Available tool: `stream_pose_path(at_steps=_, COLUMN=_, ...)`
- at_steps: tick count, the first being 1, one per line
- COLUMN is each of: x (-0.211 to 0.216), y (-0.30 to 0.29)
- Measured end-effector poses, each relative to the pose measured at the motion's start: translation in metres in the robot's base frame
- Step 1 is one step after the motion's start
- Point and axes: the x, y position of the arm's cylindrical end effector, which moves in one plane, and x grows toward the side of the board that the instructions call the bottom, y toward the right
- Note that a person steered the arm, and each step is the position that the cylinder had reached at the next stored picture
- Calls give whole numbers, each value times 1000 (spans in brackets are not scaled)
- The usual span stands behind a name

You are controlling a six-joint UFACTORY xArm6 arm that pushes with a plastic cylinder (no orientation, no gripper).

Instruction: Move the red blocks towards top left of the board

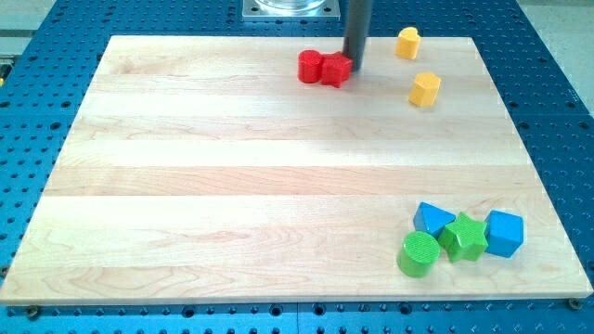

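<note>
Two red blocks sit touching each other near the view's top centre of the wooden board (pixel 186 167): a rounded red block (pixel 310 66) on the left and a red star-like block (pixel 336 70) on the right. My tip (pixel 355 67) rests against the right side of the red star-like block. The dark rod rises from there out of the view's top.
Two yellow blocks (pixel 407 43) (pixel 425 89) stand at the top right. At the bottom right cluster a green cylinder (pixel 419 253), a green star (pixel 464 236), a blue triangular block (pixel 432 219) and a blue cube (pixel 504 232). A metal base (pixel 290 9) is at the top edge.
</note>
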Motion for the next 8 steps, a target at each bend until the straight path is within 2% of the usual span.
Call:
stream_pose_path(at_steps=1, x=-7, y=-9)
stream_pose_path(at_steps=2, x=5, y=13)
stream_pose_path(at_steps=3, x=11, y=-17)
stream_pose_path(at_steps=4, x=18, y=-77)
stream_pose_path(at_steps=5, x=25, y=-78)
stream_pose_path(at_steps=6, x=45, y=-54)
stream_pose_path(at_steps=7, x=46, y=-118)
stream_pose_path(at_steps=8, x=46, y=-133)
